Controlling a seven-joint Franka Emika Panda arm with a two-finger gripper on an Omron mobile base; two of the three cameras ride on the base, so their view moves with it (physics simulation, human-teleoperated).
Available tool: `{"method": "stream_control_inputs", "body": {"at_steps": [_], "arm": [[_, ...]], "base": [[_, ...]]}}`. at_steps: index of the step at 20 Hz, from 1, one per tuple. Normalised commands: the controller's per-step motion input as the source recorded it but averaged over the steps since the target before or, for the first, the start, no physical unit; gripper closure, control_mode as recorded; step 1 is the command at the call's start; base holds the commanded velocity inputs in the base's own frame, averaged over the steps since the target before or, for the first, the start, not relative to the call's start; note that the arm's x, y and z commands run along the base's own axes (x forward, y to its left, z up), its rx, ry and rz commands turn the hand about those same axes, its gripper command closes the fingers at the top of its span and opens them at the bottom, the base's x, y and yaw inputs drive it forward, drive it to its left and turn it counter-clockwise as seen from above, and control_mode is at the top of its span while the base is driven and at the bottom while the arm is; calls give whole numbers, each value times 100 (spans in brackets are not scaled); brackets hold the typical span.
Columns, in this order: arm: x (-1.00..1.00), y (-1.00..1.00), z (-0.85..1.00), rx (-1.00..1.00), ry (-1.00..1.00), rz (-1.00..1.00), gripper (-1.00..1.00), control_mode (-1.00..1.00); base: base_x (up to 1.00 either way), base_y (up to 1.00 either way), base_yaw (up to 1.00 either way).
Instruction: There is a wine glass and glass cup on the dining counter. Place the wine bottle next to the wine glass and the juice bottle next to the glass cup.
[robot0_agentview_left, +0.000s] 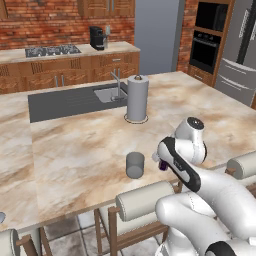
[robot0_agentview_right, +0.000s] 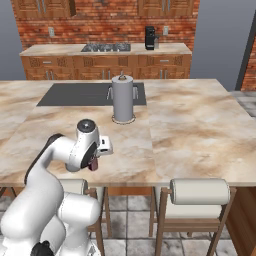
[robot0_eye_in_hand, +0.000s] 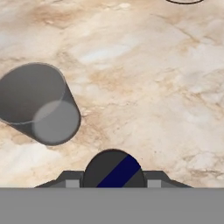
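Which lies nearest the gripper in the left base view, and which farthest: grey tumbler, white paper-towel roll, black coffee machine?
1. Grey translucent tumbler, just left of the gripper.
2. Tall white paper-towel roll, mid-counter by the sink.
3. Black coffee machine, on the far wall counter.

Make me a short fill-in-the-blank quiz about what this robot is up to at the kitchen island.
1. The hand is shut on the juice bottle, whose top shows dark with a ____ stripe.
2. The glass cup stands on the ____ counter.
3. Behind the cup stands a tall white paper-towel ____.
4. Near that roll, the counter has an inset ____.

Missing words: blue; dining; roll; sink
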Motion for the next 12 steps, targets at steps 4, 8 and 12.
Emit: {"method": "stream_control_inputs", "body": {"at_steps": [4, 8, 12], "arm": [[8, 1, -22, 1, 0, 0, 100, -100], [8, 1, -23, 0, 0, 0, 100, -100], [13, 2, -19, 0, -1, 0, 100, -100]], "base": [[0, 0, 0], [0, 0, 0], [0, 0, 0]]}}
